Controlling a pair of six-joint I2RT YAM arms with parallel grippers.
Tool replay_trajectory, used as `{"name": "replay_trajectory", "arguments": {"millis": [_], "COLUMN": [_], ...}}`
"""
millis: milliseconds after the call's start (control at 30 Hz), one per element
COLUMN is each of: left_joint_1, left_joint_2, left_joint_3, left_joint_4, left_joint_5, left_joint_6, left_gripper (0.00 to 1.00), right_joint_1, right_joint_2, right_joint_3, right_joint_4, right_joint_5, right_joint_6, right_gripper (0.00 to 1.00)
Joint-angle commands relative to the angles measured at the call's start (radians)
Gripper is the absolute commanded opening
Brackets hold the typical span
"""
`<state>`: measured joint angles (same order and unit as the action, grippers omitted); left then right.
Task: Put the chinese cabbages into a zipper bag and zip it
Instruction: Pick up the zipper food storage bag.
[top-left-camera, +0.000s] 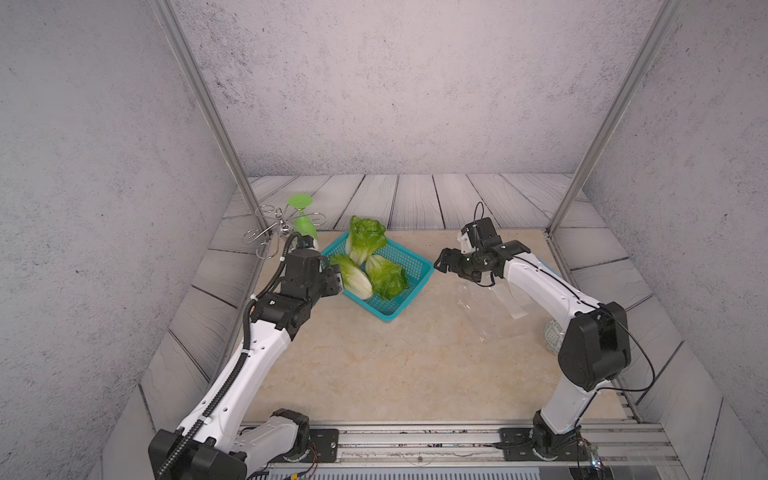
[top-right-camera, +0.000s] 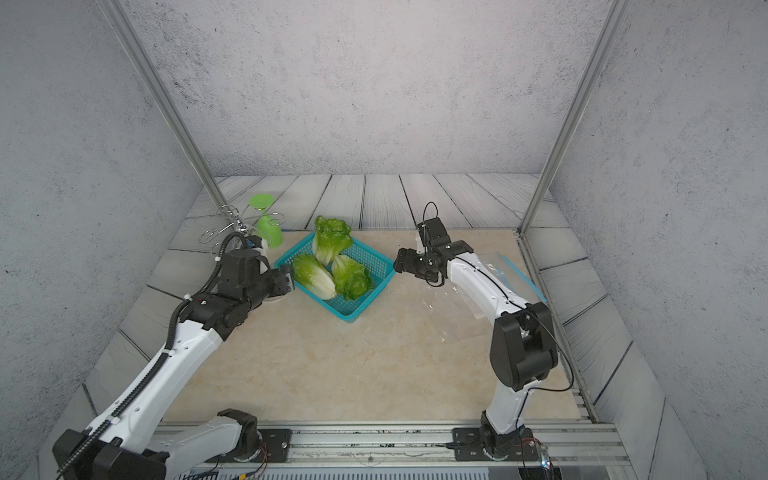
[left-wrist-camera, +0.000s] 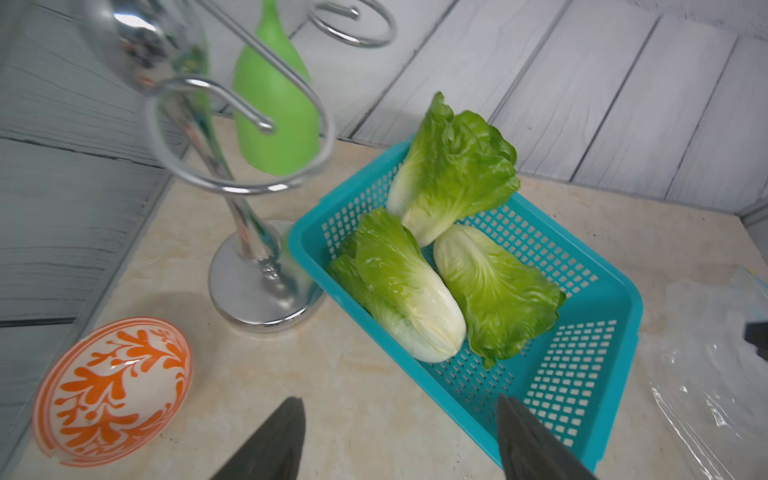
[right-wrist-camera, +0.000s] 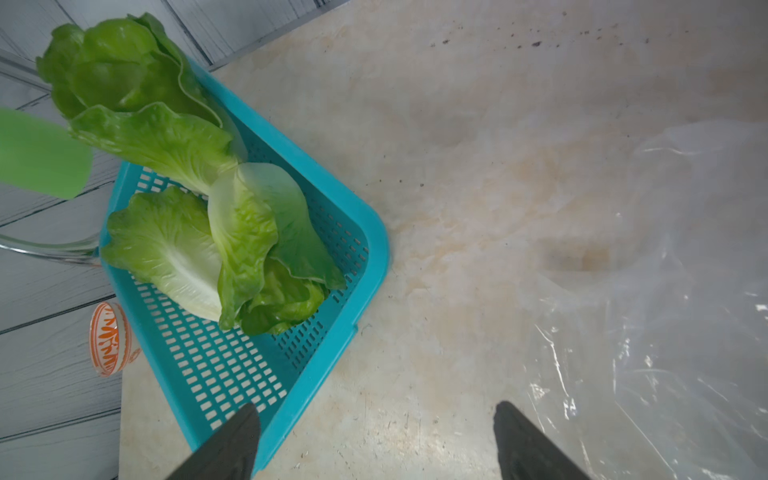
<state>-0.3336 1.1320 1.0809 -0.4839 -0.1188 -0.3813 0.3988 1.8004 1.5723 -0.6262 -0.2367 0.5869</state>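
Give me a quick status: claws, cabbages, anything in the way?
Left gripper open, empty, by the basket. Right gripper open, empty, between basket and zipper bag. Three cabbages in basket. Chrome rack close beside it.

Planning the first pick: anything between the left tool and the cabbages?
Only the low wall of the teal perforated plastic basket lies between the left tool and the three green-leaved, white-based chinese cabbages; the chrome wire rack stands off to one side.

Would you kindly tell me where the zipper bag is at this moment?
In a top view, the clear zipper bag lies flat on the table at the robot's right, partly under the right arm, apart from the teal basket.
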Motion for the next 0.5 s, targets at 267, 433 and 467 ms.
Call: {"name": "replay_trajectory", "arguments": {"millis": [267,433,467], "left_joint_1": [-0.127,-0.18,-0.192], "left_joint_2": [0.158,0.203,0.213], "left_joint_3": [0.163,0.182,0.182], "left_joint_4": [-0.221,-0.202,-0.195], "left_joint_5": [0.101,0.19,0.198], "left_joint_6": [0.074,0.059,0.058], "left_gripper": [0.71,0.71,0.71], "right_joint_1": [-0.204,-0.295,-0.314], "right_joint_2": [-0.051,-0.226,-0.256], "right_joint_3": [-0.032,-0.294,-0.335], "right_joint_4": [-0.29,-0.229,-0.223], "right_joint_5": [0.339,0.296,0.274], "right_joint_6": [-0.069,0.049,0.077], "right_gripper": [0.92,0.93,0.93]}}
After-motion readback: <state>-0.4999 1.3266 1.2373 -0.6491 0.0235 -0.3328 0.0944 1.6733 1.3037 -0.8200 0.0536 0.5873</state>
